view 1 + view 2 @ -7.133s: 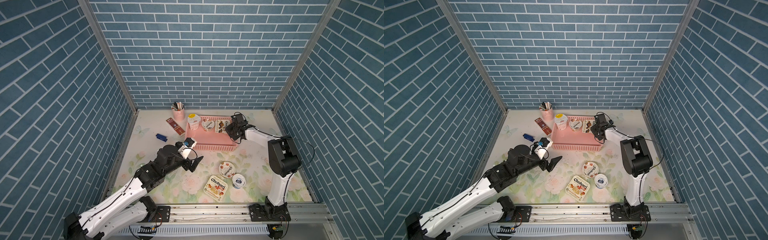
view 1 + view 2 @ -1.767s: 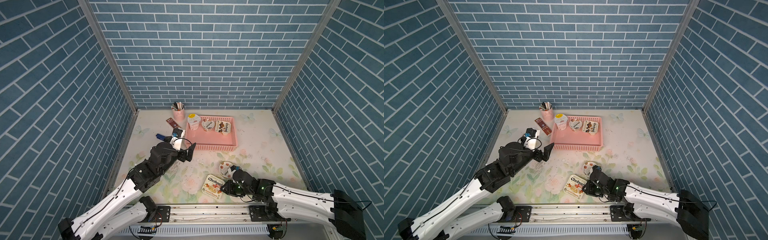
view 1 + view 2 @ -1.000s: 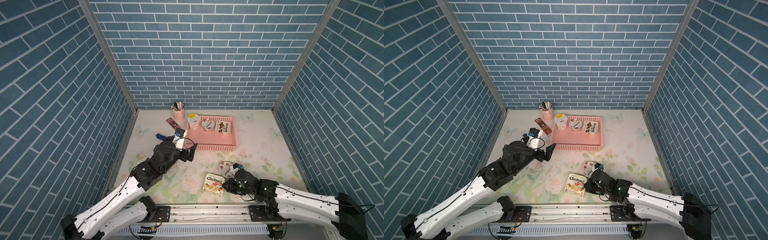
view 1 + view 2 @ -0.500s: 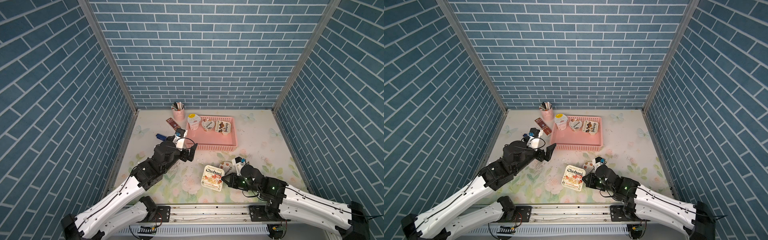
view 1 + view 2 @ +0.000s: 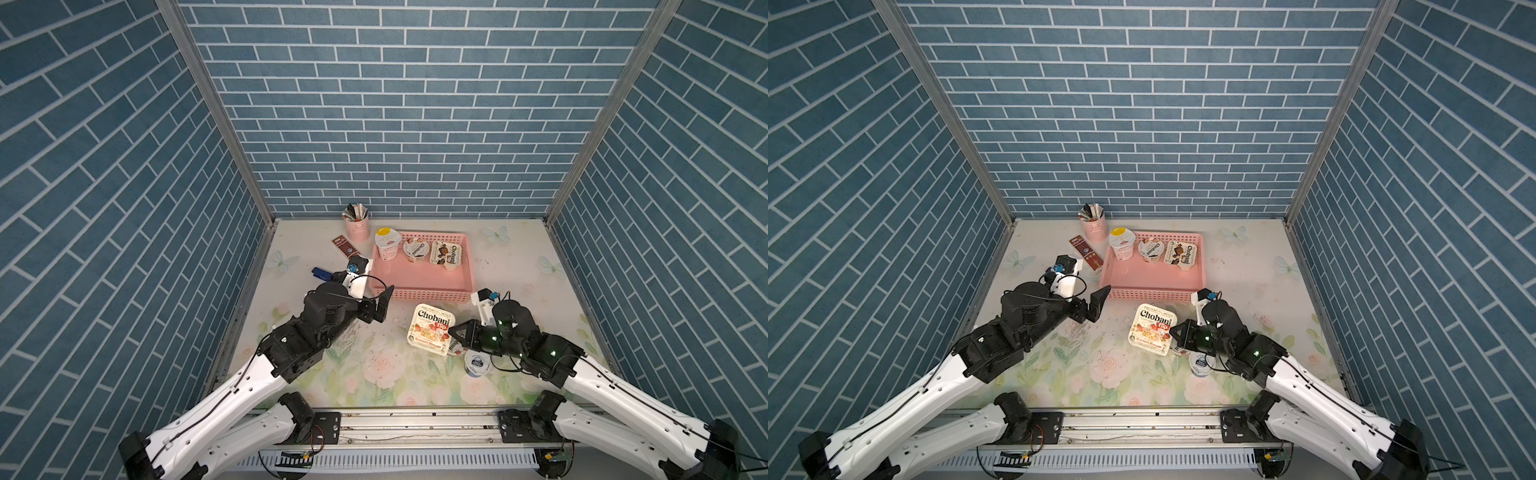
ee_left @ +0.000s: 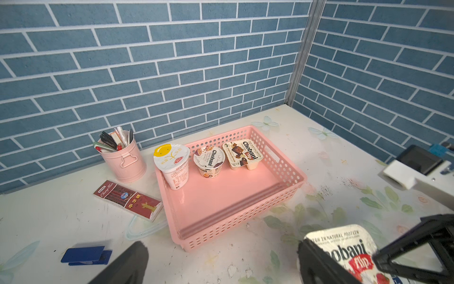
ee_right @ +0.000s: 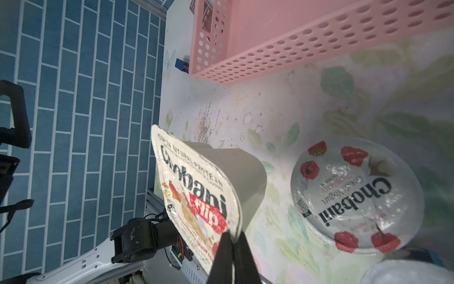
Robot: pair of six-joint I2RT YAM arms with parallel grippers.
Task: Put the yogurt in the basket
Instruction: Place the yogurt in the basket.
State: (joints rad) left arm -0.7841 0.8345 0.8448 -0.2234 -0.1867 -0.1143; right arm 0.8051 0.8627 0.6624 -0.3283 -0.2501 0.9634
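Basket (image 5: 432, 294), perforated pink plastic, holds yellow-topped cup (image 5: 388, 244), round Chobani cup (image 5: 416, 251) and chocolate Flip cup (image 5: 446, 254) in both top views. Left wrist view: left end effector (image 6: 222, 243) spread wide, empty, facing it. Right wrist view: right end effector (image 7: 233, 236) pinches foil rim of strawberry Flip cup (image 7: 196, 191), held clear of floral worktop (image 7: 245, 105) near basket.

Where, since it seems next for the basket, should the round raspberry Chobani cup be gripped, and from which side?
Take the raspberry Chobani cup from straight above, probably, tool closing across its wall under the lid rim: it stands upright, round, lid up. Avoid the side facing the small blue-white cup close by.
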